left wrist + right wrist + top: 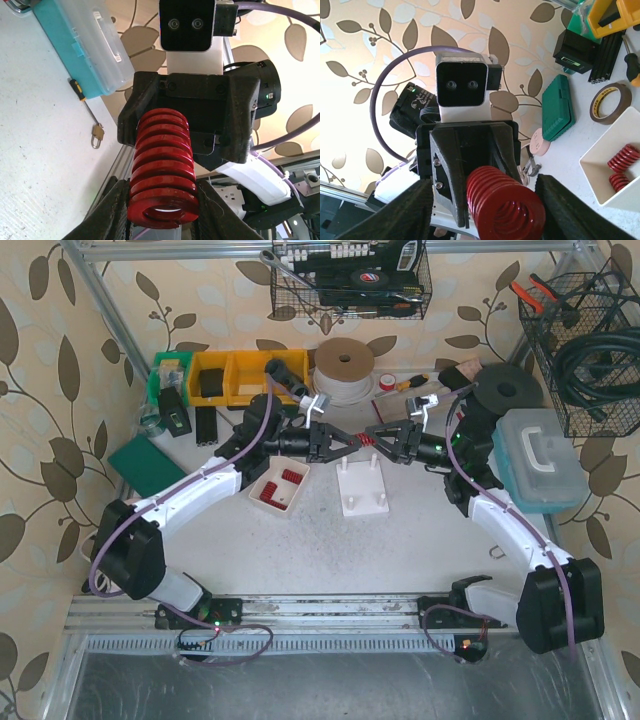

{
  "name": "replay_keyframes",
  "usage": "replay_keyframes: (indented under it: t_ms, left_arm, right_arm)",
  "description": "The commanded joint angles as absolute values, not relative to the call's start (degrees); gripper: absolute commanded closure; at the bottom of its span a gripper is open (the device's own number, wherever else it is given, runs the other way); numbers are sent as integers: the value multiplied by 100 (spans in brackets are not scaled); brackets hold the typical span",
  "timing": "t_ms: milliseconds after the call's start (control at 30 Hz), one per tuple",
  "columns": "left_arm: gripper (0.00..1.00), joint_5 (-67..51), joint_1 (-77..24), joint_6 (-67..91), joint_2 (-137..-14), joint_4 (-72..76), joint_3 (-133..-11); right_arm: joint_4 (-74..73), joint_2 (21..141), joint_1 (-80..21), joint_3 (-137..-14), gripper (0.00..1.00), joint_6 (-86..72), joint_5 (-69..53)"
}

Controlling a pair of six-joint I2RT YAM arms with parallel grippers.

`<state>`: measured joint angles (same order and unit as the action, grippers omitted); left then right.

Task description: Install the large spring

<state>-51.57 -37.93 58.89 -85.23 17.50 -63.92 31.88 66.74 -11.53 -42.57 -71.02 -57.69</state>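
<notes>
Grey speckled table (300, 550), matte, with beige leaf-print wallpaper (50, 440) behind it. The large spring (366, 439) is in mid-air above the table, lying level between the 2 arms, so it is not installed yet. The left gripper (350, 442) is clamped narrow on 1 end. The right gripper (382, 438) straddles the other end; the right wrist view shows a gap on each side of the coil, so I read no grip there. This looks like a handover or a re-grip. Left to do, as a judgement: carry the spring down to the white peg fixture (360, 490) just below and seat it.

The spring is glossy red with thick flat-wound coils and a hollow core, and it looks stiff. The fixture is white plastic with 4 upright pegs. The white square tray (278, 485) holds smaller red springs (285, 478). The gripper fingers are matte black with a ridged printed texture.
</notes>
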Motion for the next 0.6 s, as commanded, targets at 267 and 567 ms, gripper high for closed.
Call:
replay_keyframes:
  t_ms: [267,567]
  left_arm:
    - [100,-5125,-3801,5823,-8503,2087,-6596]
    - [100,-5037,-3803,5601,-8479,1739,-6655]
  right_arm:
    - [3240,6681,-1143,-4253,50,-7067,-5933]
    - [2479,6563,-1134,-4422,100,-6556,-5847]
